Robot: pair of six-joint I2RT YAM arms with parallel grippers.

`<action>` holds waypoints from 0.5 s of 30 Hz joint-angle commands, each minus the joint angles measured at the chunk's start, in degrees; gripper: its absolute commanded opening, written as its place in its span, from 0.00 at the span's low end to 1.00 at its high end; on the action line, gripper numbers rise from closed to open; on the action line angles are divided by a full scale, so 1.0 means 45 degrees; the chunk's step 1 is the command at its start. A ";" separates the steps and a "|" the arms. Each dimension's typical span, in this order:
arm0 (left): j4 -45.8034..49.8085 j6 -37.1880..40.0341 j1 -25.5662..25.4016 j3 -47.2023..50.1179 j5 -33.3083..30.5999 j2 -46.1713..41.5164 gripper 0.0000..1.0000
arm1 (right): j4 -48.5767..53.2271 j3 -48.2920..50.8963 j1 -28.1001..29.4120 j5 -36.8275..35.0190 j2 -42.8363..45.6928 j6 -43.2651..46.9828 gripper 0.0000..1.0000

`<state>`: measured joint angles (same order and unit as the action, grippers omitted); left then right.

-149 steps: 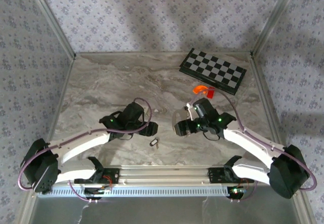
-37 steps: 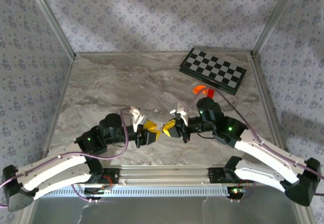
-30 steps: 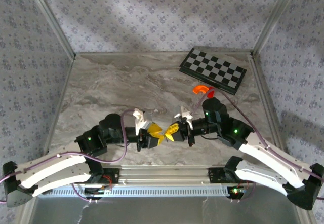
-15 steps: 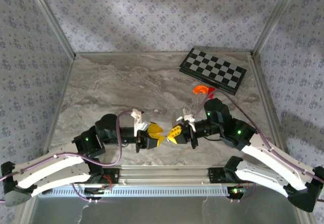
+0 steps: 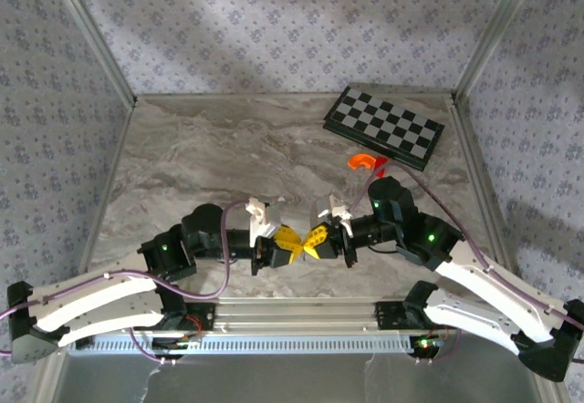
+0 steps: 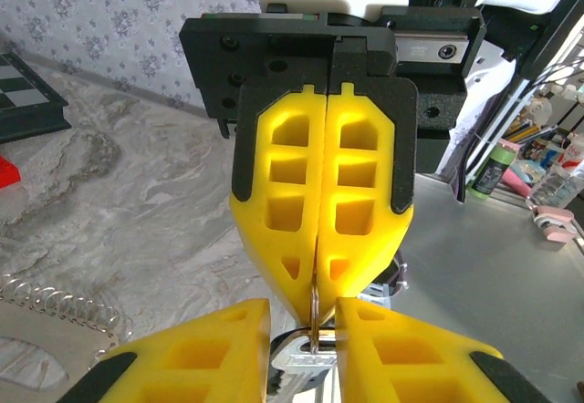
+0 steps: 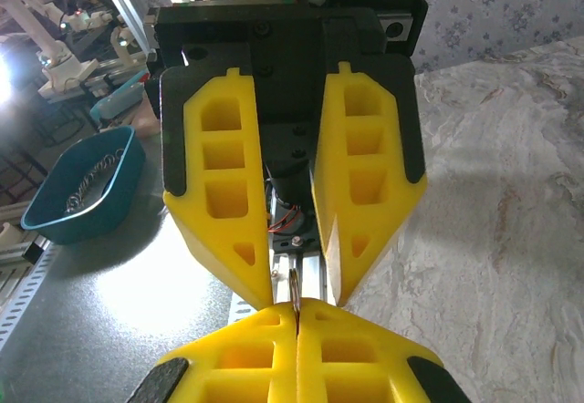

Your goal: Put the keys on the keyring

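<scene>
Above the front middle of the bench (image 5: 201,166), the two arms meet tip to tip. The right end effector (image 5: 315,239) has its yellow fingers pressed together and pinches the keyring (image 6: 314,316). The thin metal ring stands on edge in line with the seam between the fingers, and it sticks out from their tips toward the left arm. The left end effector (image 5: 287,241) has its fingers apart, and the end of the ring sits in the gap. I cannot tell whether the fingers clamp it already.

The ring edge is between the left fingertips, perhaps touching. I judge that the coming move is a short closing of the left end effector. Its fingers must meet on the ring.
</scene>
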<state>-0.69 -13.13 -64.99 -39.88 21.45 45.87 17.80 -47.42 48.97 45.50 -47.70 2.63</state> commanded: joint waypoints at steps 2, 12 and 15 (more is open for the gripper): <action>-0.0413 0.0143 -0.0070 -0.0426 -0.0099 -0.0185 0.18 | -0.0169 -0.0146 -0.0079 0.0417 0.0157 0.0157 0.00; -0.0575 0.0061 -0.0069 -0.0257 -0.0119 -0.0603 0.00 | -0.0385 -0.0044 -0.0081 0.0451 0.0249 0.0157 0.00; -0.0550 0.0065 -0.0069 -0.0241 -0.0177 -0.0609 0.00 | -0.0425 -0.0030 -0.0068 0.0459 0.0242 0.0139 0.00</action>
<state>-0.78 -13.04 -65.01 -39.88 21.19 44.34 16.10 -47.42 48.62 46.04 -47.48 2.63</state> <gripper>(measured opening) 0.055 0.062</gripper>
